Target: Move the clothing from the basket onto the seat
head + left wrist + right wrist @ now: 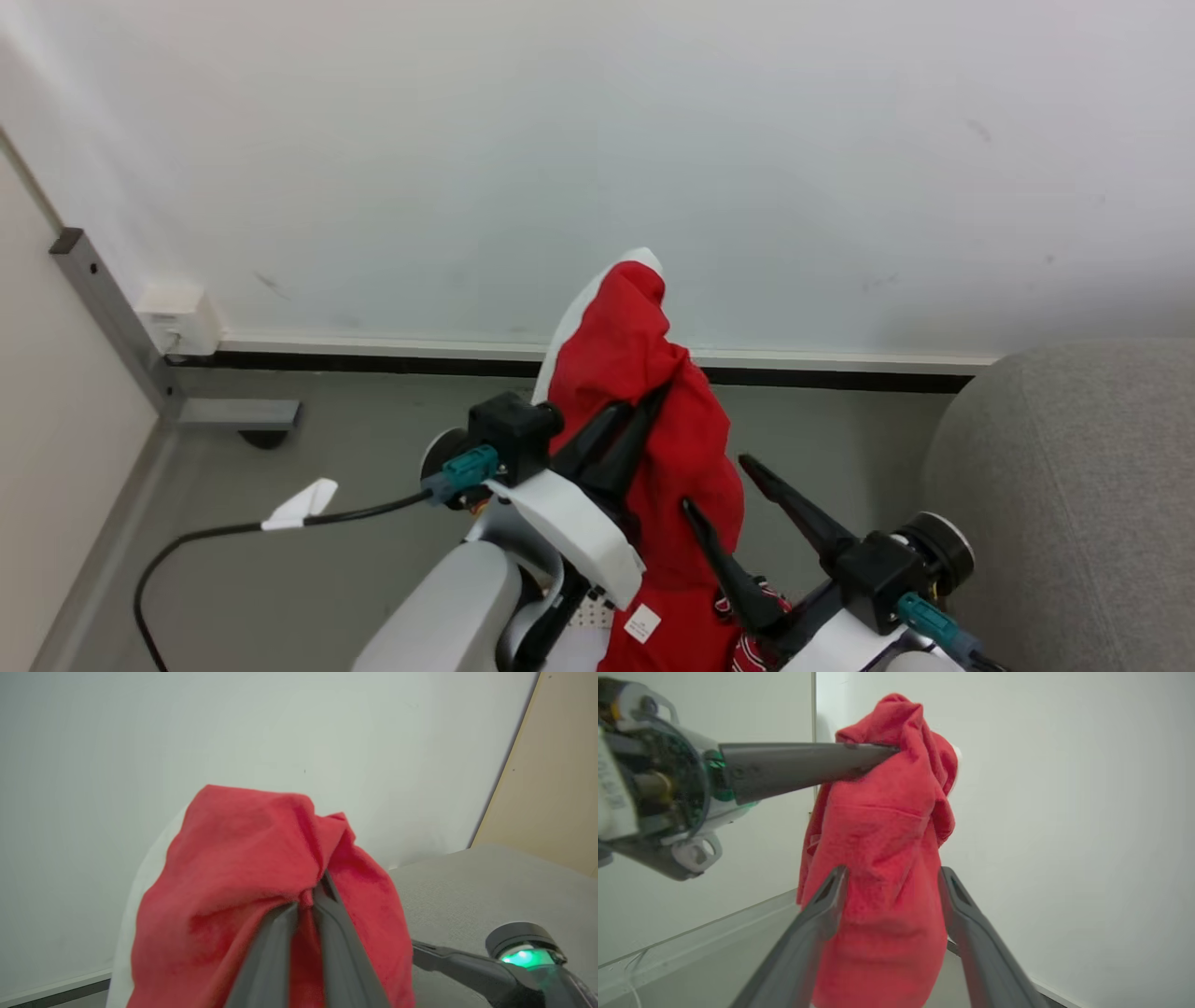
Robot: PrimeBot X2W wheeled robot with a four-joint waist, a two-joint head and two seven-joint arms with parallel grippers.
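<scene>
My left gripper (pixel 651 403) is shut on a bunch of the clothing, a plain red garment with white trim (pixel 653 373), and holds it raised in front of the wall. The cloth hangs down from the closed fingertips (pixel 314 891), with a small white tag (pixel 642 623) low on it. My right gripper (pixel 714 482) is open beside the hanging cloth; in the right wrist view its fingers (pixel 836 882) stand on either side of the red garment (pixel 878 830). A second red piece with white stripes (pixel 758 597) peeks out below. A sliver of the white perforated basket (pixel 590 613) shows under my left wrist. The grey seat (pixel 1074 485) lies to the right.
A white wall with a dark baseboard (pixel 840 378) runs across behind. A grey metal post and foot (pixel 112 317) and a wall socket (pixel 177 322) stand at the left. A black cable with a white tag (pixel 299 504) trails over the grey floor.
</scene>
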